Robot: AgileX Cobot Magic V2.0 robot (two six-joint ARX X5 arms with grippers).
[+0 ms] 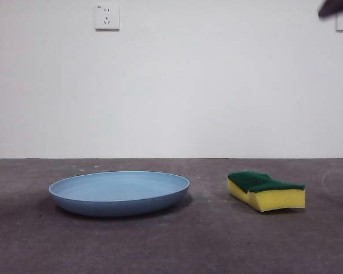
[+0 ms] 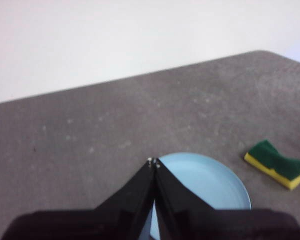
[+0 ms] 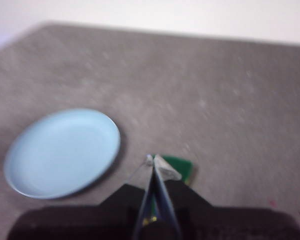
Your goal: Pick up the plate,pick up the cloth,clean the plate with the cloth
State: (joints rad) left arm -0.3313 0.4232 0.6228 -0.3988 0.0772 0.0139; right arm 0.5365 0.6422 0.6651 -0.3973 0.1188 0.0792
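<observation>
The light blue plate [image 1: 119, 193] lies flat on the grey table, left of centre in the front view. To its right rests the cloth [image 1: 266, 190], a yellow sponge with a dark green top. My left gripper [image 2: 153, 161] hangs shut above the plate [image 2: 205, 182], holding nothing; the cloth [image 2: 277, 164] lies off to one side. My right gripper [image 3: 154, 160] is shut and empty, high above the cloth [image 3: 179, 166], which its jaws partly hide; the plate [image 3: 62, 151] lies beside it. In the front view only a black arm tip [image 1: 335, 7] shows at the top right corner.
A grey felt-like table top [image 1: 206, 240] runs back to a white wall with two power sockets [image 1: 107, 17]. The table's far edge and a rounded corner [image 2: 262, 52] show in the left wrist view.
</observation>
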